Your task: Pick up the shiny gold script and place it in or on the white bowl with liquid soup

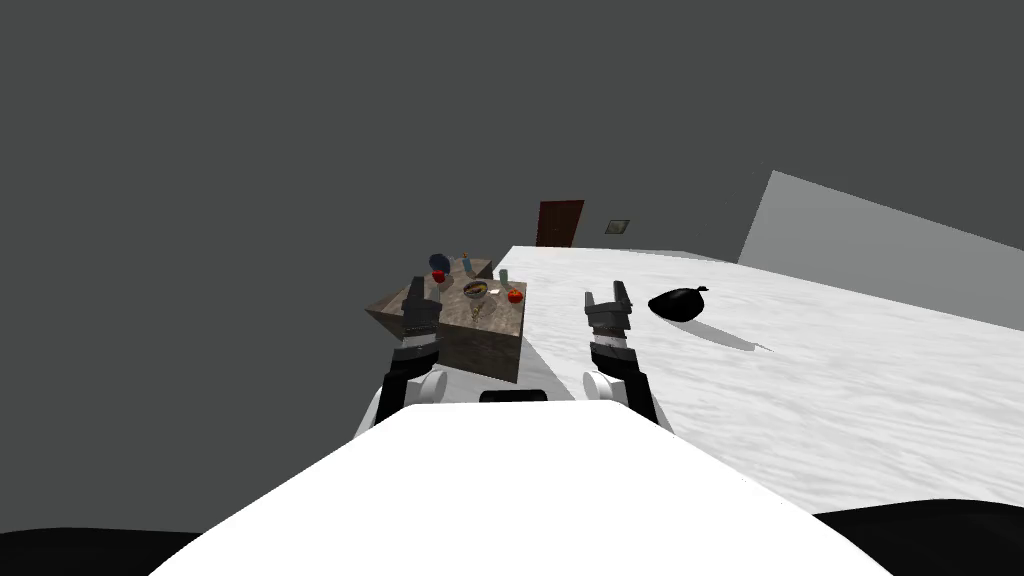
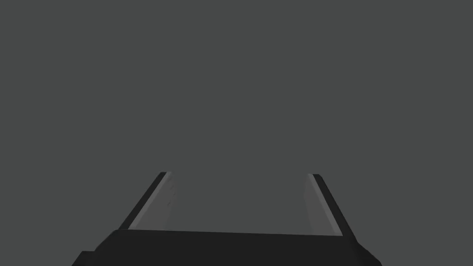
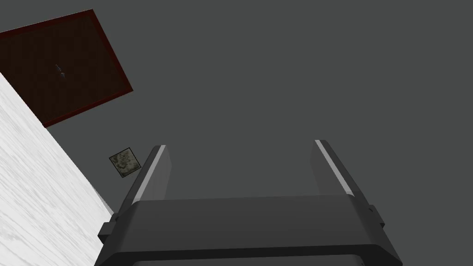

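A small brown table point(image 1: 495, 340) stands ahead of me, a little to the left. On it a bowl point(image 1: 475, 290) sits near the middle, with a thin gold object point(image 1: 477, 311), likely the script, lying just in front of it. My left gripper point(image 1: 421, 290) is raised in front of the table's left part, its fingers point(image 2: 157, 201) open on nothing. My right gripper point(image 1: 609, 297) hangs over the white floor to the right of the table, fingers point(image 3: 330, 166) open and holding nothing.
Two red round things point(image 1: 515, 296) point(image 1: 438, 276), a dark blue object point(image 1: 438, 261) and a pale glass point(image 1: 503, 277) share the table. A black bag point(image 1: 678, 304) lies on the white floor point(image 1: 800, 380) to the right. A dark red door point(image 1: 559, 223) is in the far wall.
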